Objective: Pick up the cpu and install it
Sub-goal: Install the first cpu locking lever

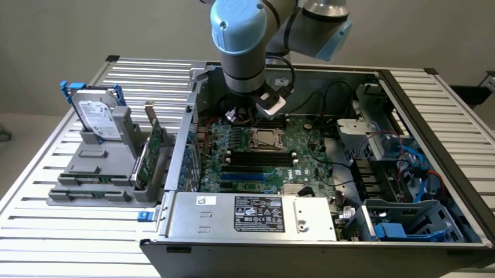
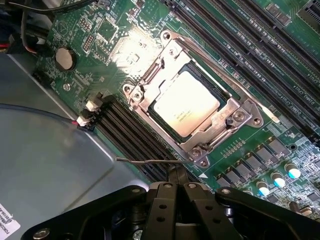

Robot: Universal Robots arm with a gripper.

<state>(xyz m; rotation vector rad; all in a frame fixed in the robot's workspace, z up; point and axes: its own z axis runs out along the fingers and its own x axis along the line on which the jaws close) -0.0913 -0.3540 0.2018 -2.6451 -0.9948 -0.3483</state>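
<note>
At the exterior view's left, a grey holder (image 1: 97,174) stands on the slatted metal counter (image 1: 46,231). It carries a silver hard drive (image 1: 98,119) in a blue bracket, held upright, and beside that two green circuit cards (image 1: 155,152) on edge. Next along is the open computer case (image 1: 433,133), with a labelled power supply (image 1: 255,214) across its near end and the green motherboard (image 1: 263,156) flat inside. The blue-and-grey arm (image 1: 247,40) reaches down over the far part of the board, and its tool (image 1: 240,119) hangs just above the board near the case's rear wall. In the wrist view the tool (image 2: 176,175) is clenched, its two black fingers (image 2: 162,210) pressed side by side. Just beyond the tool, towards the exterior view's right, the cpu (image 1: 267,139) lies flat in the middle of the motherboard. The wrist view shows the cpu (image 2: 186,102) seated inside the metal socket frame (image 2: 150,75), pale silver top up, apart from the fingertips, with black memory slots (image 2: 130,135) alongside. At the exterior view's far right, blue cables (image 1: 414,168) run through the drive bays.
</note>
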